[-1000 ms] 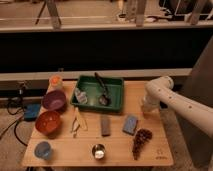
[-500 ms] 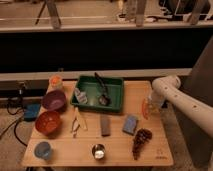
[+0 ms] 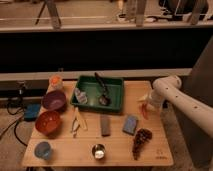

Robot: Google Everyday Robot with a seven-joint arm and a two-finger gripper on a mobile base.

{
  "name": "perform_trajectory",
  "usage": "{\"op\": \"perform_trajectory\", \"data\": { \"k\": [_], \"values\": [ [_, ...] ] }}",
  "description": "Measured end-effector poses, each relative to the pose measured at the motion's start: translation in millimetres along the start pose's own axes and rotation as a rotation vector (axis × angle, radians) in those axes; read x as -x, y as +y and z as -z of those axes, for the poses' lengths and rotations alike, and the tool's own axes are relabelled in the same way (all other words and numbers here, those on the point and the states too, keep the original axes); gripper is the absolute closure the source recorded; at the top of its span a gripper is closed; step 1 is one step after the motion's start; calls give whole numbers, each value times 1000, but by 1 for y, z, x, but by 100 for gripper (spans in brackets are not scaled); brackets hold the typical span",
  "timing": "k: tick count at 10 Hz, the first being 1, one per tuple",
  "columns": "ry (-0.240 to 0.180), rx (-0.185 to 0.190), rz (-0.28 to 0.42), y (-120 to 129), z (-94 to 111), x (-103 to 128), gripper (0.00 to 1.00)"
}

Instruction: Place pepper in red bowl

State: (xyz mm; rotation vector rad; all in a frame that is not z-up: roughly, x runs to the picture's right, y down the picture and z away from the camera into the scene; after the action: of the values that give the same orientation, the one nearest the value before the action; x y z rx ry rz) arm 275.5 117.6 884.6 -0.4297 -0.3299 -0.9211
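Note:
The pepper [image 3: 145,111] is a small red-orange sliver that hangs just under my gripper [image 3: 144,102] at the right side of the wooden table [image 3: 115,152]. The gripper, at the end of the white arm [image 3: 175,97], appears shut on the pepper's top and holds it a little above the table. The red bowl [image 3: 48,122] sits at the table's left side, far from the gripper, with the purple bowl [image 3: 54,100] just behind it.
A green tray [image 3: 116,84] with a utensil and other items stands at the back middle. A grey block [image 3: 105,125], blue sponge [image 3: 131,125], dark grapes [image 3: 141,140], metal cup [image 3: 99,151], blue cup [image 3: 43,150] and utensils [image 3: 77,121] lie between.
The arm has shifted a little to the right and risen. The pepper now shows hanging below the gripper.

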Motion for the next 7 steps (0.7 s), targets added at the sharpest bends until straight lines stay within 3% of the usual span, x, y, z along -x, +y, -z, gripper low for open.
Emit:
{"op": "perform_trajectory", "data": {
  "k": [4,5,7],
  "values": [
    [1,26,33,-18,-17,-2,20],
    [-3,41,39,-19,-23,-3,24],
    [-18,79,55,-19,-42,-1,42]
  ]
}}
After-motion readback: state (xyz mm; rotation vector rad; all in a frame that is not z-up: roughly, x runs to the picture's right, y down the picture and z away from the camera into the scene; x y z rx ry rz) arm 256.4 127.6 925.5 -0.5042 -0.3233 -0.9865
